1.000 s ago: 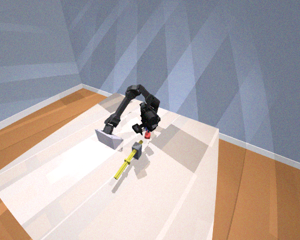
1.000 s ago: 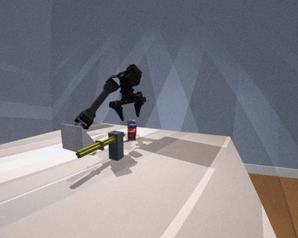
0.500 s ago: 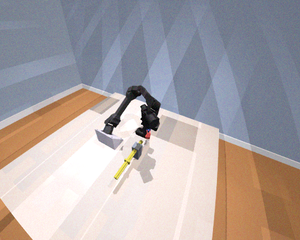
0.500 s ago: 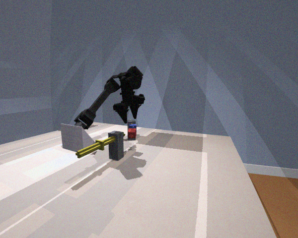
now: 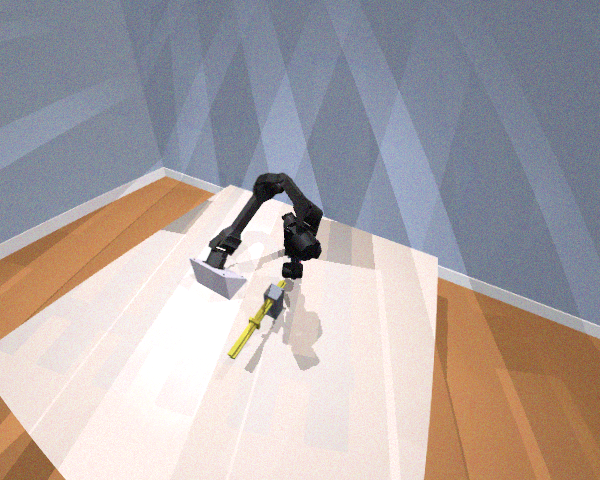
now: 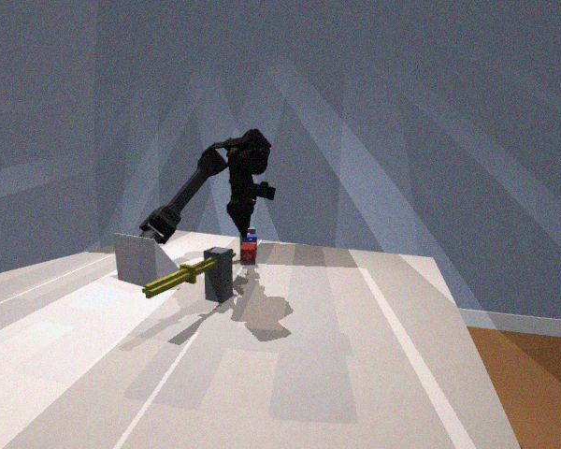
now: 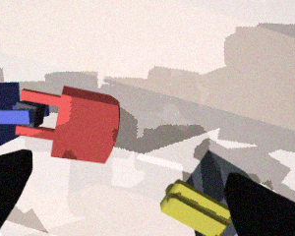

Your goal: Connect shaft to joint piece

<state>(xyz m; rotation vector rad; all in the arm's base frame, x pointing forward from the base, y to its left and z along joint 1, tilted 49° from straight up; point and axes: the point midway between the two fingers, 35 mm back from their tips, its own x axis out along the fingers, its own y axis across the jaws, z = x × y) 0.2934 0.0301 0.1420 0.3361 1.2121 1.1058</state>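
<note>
Table (image 6: 319, 338) | grey block (image 6: 218, 272) near red joint piece (image 6: 248, 251) | gripper (image 7: 128, 197) open
</note>
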